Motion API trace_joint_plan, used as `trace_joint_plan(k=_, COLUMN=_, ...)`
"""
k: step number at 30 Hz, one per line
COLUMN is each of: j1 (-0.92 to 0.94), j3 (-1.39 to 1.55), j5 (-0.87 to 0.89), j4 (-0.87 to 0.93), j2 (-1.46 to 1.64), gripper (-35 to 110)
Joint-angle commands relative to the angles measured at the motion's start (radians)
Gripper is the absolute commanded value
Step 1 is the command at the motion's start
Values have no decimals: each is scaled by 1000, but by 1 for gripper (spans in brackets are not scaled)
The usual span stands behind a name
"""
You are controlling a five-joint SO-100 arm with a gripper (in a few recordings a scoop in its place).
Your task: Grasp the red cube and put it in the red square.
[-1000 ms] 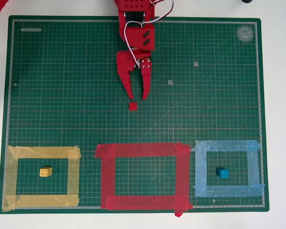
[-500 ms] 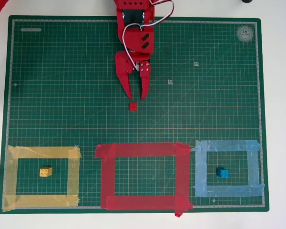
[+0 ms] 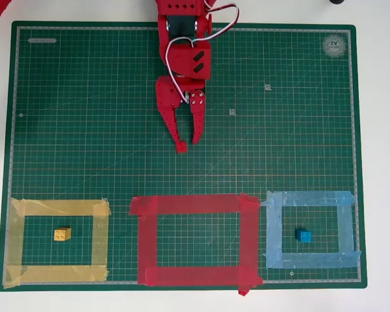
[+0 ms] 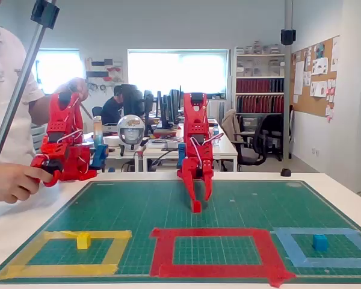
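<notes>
We see the tool (image 3: pixel 188 143), pointed plastic fingers parted, tips at the red cube (image 4: pixel 196 206), mostly hidden overhead; grip unclear. It sits on gridded mat (image 3: pixel 84 130), short of red square (image 3: pixel 195 205).

**Colours on the mat**

We see a dark green cutting mat (image 3: pixel 84 130) ruled with a pale grid on a white bench (image 3: pixel 380 162). The arm and its fingers (image 3: pixel 196 127) are bright red. The red square (image 3: pixel 146 240) sits between a yellow tape frame (image 3: pixel 58 208) holding a yellow cube (image 3: pixel 62 234) and a light blue tape frame (image 3: pixel 309 198) holding a blue cube (image 3: pixel 303 235).
</notes>
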Motion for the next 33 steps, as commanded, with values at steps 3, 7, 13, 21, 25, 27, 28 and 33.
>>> trace_joint_plan(k=3, j1=-17, j3=-20, j5=0, j4=5, j2=60, gripper=14)
trace_joint_plan(k=7, j1=-18, j3=-23, j5=0, j4=71, j2=126, gripper=14)
trace_joint_plan(k=13, j1=0, j3=0, j5=0, j4=78, j2=213, gripper=14)
trace_joint_plan(k=21, j1=38, j3=-32, j5=-6, j4=78, j2=155, gripper=14)
trace_joint_plan(k=25, j1=51, j3=-52, j5=-6, j4=78, j2=118, gripper=14)
trace_joint_plan(k=27, j1=52, j3=-63, j5=-6, j4=78, j2=98, gripper=14)
trace_joint_plan(k=28, j1=52, j3=-66, j5=-6, j4=78, j2=87, gripper=14)
trace_joint_plan(k=33, j1=43, j3=-98, j5=-8, j4=78, j2=25, gripper=14)
